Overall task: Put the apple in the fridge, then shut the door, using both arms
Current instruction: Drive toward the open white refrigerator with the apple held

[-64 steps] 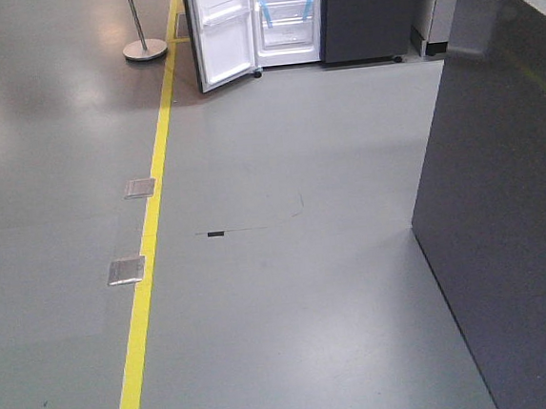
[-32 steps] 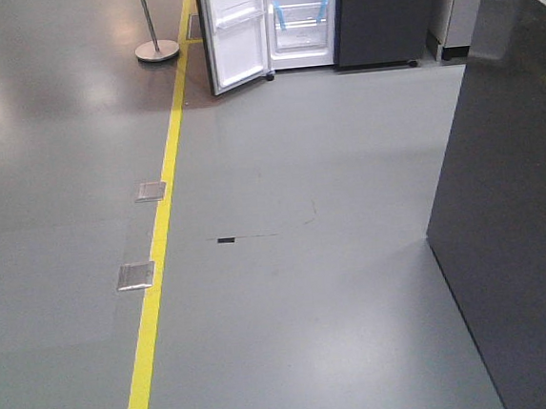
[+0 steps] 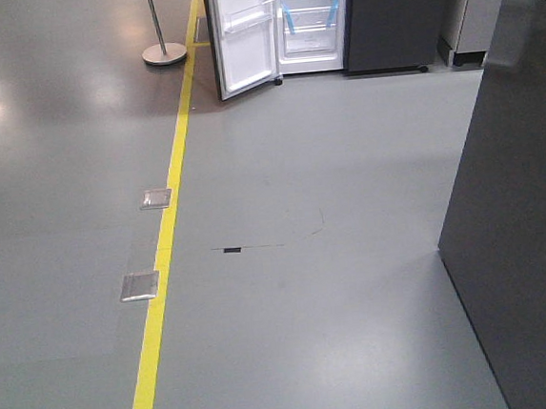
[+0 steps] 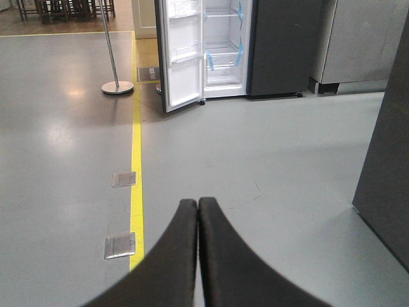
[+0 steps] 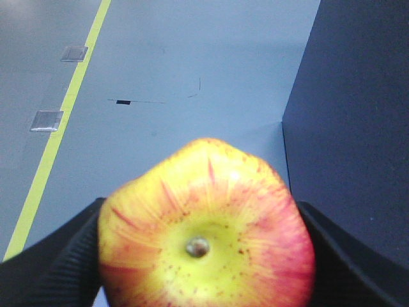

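A grey floor fills most of the front view, and the dark side of a counter rises at the near right. At the far end of the room stands the fridge, its white inside showing, with shelves marked by blue tape strips and its other dark grey door shut on the right. The door on the left is swung wide open, its white inner face and clear bins turned toward the camera. A yellow line runs from the near floor to the far left of the fridge, and a metal post on a round base stands just left of it. The left gripper is clenched on nothing, its two black fingers pressed tip to tip and aimed at the fridge far ahead. The right gripper grasps the apple between its black fingers, stem dimple facing the wrist camera, well apart from the fridge. Two metal floor plates lie just left of the line, and a small black mark lies to its right.
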`<state>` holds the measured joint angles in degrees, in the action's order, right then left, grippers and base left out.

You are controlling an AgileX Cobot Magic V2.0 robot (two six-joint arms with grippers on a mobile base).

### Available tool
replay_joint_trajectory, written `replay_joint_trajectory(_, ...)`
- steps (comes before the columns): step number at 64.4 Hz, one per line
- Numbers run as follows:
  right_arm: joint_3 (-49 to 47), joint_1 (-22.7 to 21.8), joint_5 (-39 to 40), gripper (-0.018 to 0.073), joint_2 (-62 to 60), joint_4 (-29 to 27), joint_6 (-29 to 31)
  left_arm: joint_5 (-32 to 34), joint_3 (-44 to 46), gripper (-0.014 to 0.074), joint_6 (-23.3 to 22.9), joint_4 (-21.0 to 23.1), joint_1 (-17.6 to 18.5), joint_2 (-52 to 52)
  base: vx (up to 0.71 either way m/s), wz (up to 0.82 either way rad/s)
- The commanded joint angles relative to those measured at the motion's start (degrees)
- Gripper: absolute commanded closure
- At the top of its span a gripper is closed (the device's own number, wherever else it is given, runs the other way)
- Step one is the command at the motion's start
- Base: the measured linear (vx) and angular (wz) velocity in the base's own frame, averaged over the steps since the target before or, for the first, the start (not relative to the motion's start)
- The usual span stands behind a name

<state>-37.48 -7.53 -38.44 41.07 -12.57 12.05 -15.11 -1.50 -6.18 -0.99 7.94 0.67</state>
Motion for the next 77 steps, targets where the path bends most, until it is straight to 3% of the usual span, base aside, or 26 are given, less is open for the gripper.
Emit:
replay_joint_trajectory(1,-1.6,-0.2,4.0,0.0372,-0.2,-0.4,0.1,4.1,-1.1,0.0602,-0.2,0.1,0.2,0.7,0.13,0.01)
replay_joint_trajectory(77,-1.6,-0.2,4.0,0.0372,-0.2,-0.4,0.1,4.1,-1.1,0.0602,-0.2,0.1,0.2,0.7,0.13,0.02)
